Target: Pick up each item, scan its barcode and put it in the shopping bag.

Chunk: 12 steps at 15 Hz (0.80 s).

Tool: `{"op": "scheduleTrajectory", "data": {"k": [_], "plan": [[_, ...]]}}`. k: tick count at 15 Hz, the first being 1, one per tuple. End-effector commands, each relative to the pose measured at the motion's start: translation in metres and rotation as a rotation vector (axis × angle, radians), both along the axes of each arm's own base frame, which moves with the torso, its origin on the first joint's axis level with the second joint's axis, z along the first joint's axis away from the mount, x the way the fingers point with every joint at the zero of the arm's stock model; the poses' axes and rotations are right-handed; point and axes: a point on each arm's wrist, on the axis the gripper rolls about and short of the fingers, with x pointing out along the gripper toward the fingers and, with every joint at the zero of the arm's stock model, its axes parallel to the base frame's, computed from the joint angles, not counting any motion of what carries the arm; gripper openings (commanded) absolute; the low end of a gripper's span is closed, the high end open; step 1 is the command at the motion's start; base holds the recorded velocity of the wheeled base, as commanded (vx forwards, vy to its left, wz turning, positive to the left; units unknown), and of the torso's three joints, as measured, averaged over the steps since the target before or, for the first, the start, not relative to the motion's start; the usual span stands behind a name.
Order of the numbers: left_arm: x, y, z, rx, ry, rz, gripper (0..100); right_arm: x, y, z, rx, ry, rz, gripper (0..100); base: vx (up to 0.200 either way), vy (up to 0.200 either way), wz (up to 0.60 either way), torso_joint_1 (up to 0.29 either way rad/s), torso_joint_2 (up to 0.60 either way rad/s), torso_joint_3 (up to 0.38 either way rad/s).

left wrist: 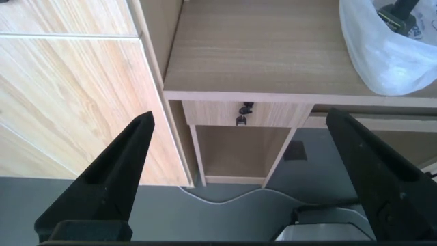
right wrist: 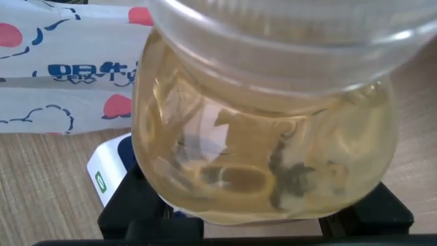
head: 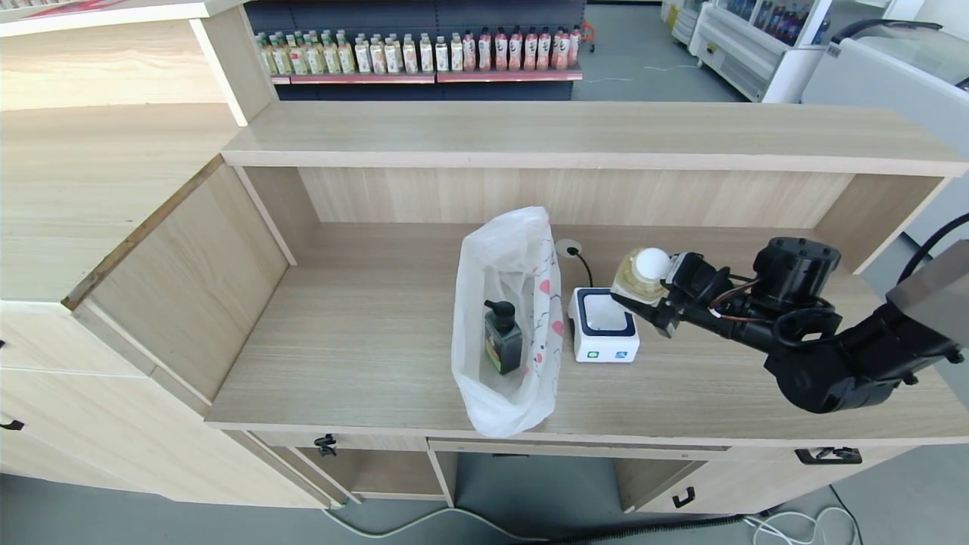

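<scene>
Jar [head: 642, 272] at the scanner [head: 602, 324], shopping bag [head: 507, 318] alongside.
Left gripper [left wrist: 240, 115] hangs spread open, high before the counter. The shopping bag holds a pump bottle [head: 503, 338]. Right gripper [head: 652, 294] clamps the jar's belly. It looks heavy, slick and breakable, so a firm hold below the lid seems wise.

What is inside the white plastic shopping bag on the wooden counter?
Inside the white plastic shopping bag is one dark pump-top bottle, seen through the open mouth. The bag's cloudy folds cover its bottom, so anything else there cannot be seen.
</scene>
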Motion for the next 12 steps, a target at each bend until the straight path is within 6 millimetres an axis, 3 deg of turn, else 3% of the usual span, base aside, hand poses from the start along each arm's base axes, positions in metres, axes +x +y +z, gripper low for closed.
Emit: {"op": "scheduleTrajectory", "data": {"k": [1, 12], "plan": [[0.0, 0.0, 0.0, 0.0, 0.0, 0.0, 100, 0.007, 0.001, -0.01, 0.0, 0.017, 0.006, 0, 0.0, 0.0, 0.0, 0.0, 0.0, 0.0], [0.0, 0.0, 0.0, 0.0, 0.0, 0.0, 100, 0.044, 0.009, -0.031, 0.037, -0.009, 0.181, 0, 0.0, 0.0, 0.0, 0.0, 0.0, 0.0]]}}
